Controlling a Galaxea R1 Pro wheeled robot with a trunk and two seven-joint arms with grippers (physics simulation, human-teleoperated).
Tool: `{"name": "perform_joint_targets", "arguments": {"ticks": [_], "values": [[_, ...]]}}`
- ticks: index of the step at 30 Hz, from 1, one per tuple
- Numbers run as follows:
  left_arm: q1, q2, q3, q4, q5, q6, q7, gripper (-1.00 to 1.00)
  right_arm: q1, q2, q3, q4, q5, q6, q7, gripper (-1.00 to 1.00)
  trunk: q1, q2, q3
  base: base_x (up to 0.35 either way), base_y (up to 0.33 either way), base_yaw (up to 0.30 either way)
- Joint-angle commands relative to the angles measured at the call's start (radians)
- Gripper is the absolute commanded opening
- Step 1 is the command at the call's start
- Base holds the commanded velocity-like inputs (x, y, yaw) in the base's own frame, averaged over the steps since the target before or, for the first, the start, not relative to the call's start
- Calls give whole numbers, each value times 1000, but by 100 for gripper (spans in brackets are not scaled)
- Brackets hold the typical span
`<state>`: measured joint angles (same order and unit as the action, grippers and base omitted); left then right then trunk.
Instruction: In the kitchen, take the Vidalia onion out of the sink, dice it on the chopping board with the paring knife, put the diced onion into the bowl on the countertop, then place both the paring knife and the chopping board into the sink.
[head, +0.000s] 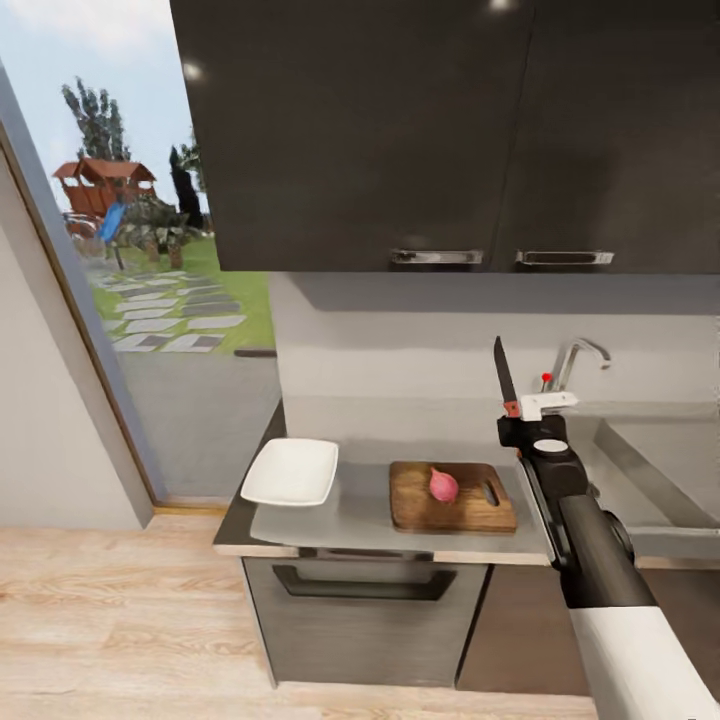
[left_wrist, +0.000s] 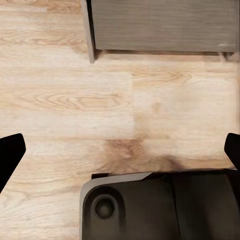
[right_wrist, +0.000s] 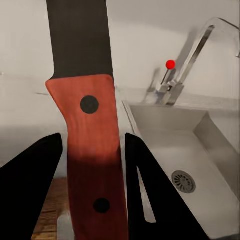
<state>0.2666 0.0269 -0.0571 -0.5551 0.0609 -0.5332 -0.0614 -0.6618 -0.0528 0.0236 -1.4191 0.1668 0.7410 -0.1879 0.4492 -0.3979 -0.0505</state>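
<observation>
The pinkish-red Vidalia onion rests whole on the brown chopping board, which lies on the grey countertop. Left of the board stands the white bowl, with nothing in it. My right gripper hovers above the board's right end, shut on the paring knife, its dark blade pointing up. In the right wrist view the red handle sits between the two dark fingers. The steel sink with its tap lies to the right. My left gripper hangs open over the floor.
Dark upper cabinets hang above the counter. A doorway to a garden opens at the left. Wooden floor runs in front of the dark base cabinets. In the right wrist view the sink basin has a round drain.
</observation>
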Motion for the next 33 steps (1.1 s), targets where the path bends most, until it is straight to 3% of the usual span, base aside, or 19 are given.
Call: {"name": "perform_joint_targets", "arguments": {"ticks": [1, 8, 9, 22, 23, 24, 27, 30, 33], "values": [[0, 1, -3, -2, 7, -1, -3, 100, -1, -1, 12, 3, 8, 7, -3, -100, 1, -2, -2, 94, -312, 0], [0, 1, -3, -2, 7, -1, -3, 100, -1, -1, 211, 89, 45, 4, -62, -100, 1, -2, -2, 80, -278, 0], [0, 1, -3, -1, 7, -1, -3, 100, -1, -1, 290, 116, 63, 2, -123, -100, 1, -2, -2, 11, -47, 0], [0, 1, -3, 0, 8, -1, -3, 100, -1, -1, 335, 171, 70, -55, -153, -100, 1, -2, -2, 2, -7, 0], [0, 1, -3, 0, 8, -1, -3, 100, -1, -1, 349, 180, 70, -55, -154, -100, 1, -2, -2, 0, 0, 0], [0, 1, -3, 0, 8, -1, -3, 100, -1, -1, 393, 203, 71, -56, -157, -100, 1, -2, -2, 0, 0, 0], [0, 1, -3, 0, 8, -1, -3, 100, -1, -1, 448, 246, 71, -58, -176, -100, 1, -2, -2, 0, 0, 0], [0, 1, -3, 0, 8, -1, -3, 100, -1, 0, 481, 289, 71, -66, -202, -100, 1, -2, -2, 0, 0, 0], [0, 1, -3, 0, 8, -1, -3, 100, -1, 1, 484, 302, 71, -70, -206, -100, 1, -2, -2, 0, 0, 0]]}}
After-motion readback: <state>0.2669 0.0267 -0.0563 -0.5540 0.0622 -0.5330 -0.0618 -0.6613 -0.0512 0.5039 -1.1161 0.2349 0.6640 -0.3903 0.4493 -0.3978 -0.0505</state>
